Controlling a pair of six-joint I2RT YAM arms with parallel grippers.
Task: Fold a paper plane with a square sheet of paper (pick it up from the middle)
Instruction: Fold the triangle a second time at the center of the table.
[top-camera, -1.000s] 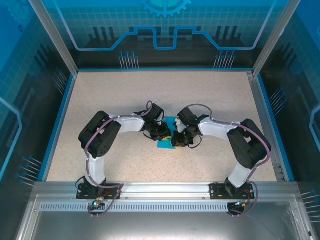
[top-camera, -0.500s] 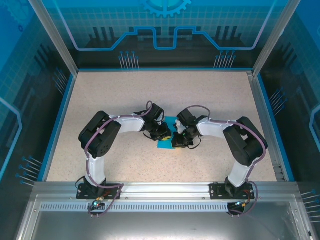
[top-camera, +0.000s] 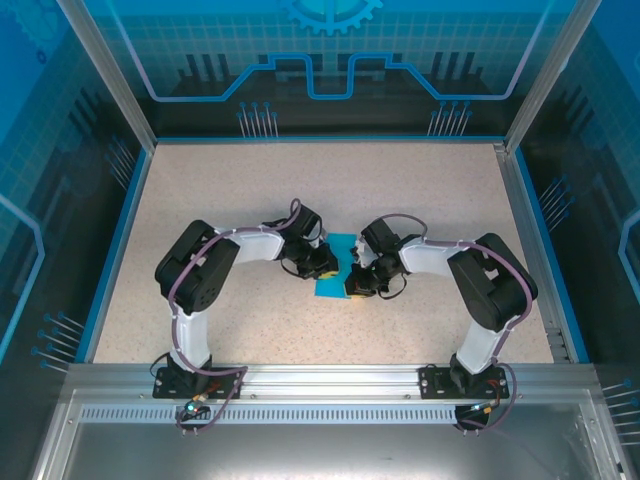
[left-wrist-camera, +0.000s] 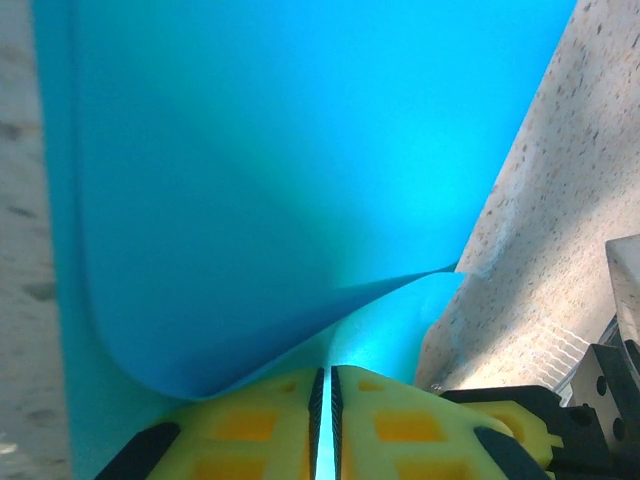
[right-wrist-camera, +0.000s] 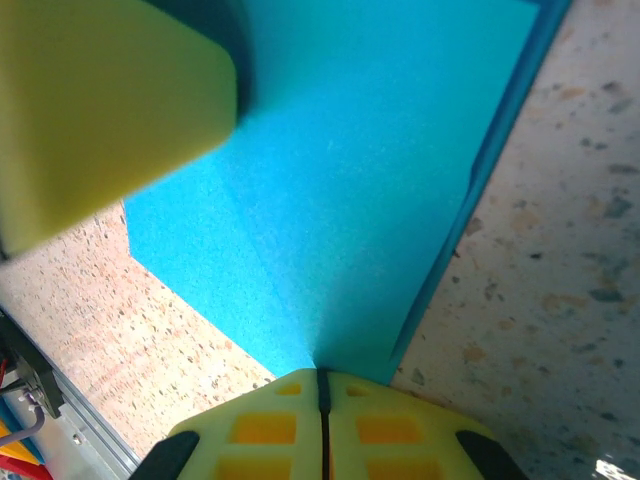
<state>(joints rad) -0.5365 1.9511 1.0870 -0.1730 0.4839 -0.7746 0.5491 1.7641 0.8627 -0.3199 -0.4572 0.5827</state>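
Left pincer (left-wrist-camera: 322, 390) part open and right pincer (right-wrist-camera: 322, 392) with pads tight together on the blue paper (left-wrist-camera: 300, 150).

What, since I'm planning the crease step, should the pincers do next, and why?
Probably the left pincer should lay its curled flap of the blue sheet over flat: it is part open and the right pincer shut on the sheet, and the bend is uncreased.

The blue square sheet of paper (top-camera: 333, 270) lies bent on the table (top-camera: 220, 190), flap curled.
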